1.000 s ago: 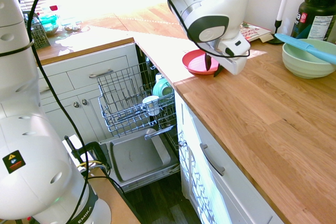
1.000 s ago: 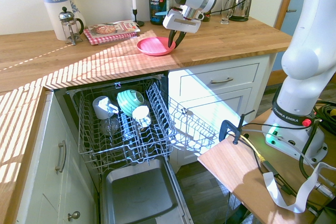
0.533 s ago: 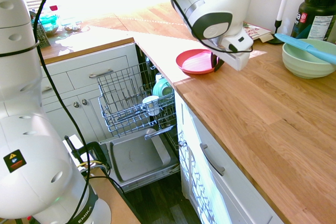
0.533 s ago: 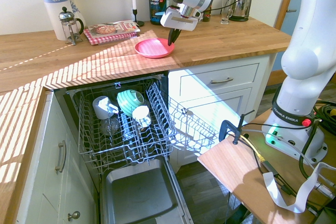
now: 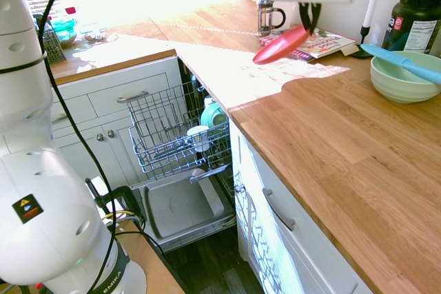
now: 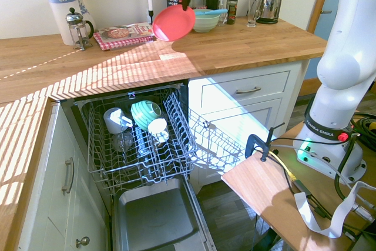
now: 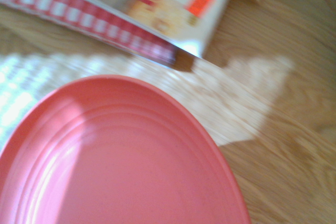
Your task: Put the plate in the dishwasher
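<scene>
The plate hangs tilted in the air above the wooden worktop, clear of its surface, with the jaws clenched on its raised edge; the gripper reaches down from the top of both exterior views. In the wrist view the plate fills the lower part, with a magazine lying on a red-checked cloth on the worktop beyond it. A pale green bowl sits well apart. Below the worktop edge, the dishwasher stands open, its wire rack pulled out and carrying teal and white cups.
</scene>
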You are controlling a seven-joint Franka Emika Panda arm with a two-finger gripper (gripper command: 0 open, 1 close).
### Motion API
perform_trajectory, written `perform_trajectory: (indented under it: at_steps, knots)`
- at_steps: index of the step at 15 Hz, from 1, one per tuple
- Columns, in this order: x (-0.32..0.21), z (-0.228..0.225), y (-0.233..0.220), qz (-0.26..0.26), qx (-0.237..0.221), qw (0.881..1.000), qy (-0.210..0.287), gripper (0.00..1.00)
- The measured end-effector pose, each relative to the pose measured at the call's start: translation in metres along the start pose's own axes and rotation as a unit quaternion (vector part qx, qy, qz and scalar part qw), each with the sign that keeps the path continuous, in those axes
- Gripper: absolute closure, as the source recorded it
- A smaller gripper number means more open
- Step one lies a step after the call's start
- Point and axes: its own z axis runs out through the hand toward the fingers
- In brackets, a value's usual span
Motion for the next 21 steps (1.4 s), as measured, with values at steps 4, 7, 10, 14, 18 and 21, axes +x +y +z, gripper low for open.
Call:
perform_trajectory:
  at_steps: [4,7,10,14,18,21]
  knots:
    - [-0.217,-0.014,-0.155,-0.132,-0.052,0.987,0.069,1.00]
    - [-0.372,0.046,-0.189,-0.216,-0.091,0.963,0.133,1.00]
    - [-0.430,0.129,-0.224,-0.284,-0.137,0.926,0.207,1.00]
    - [-0.441,0.206,-0.264,-0.330,-0.216,0.872,0.290,1.00]
    - [-0.495,0.251,-0.296,-0.375,-0.259,0.840,0.295,0.00]
    - [-0.504,0.267,-0.318,-0.388,-0.258,0.857,0.220,0.00]
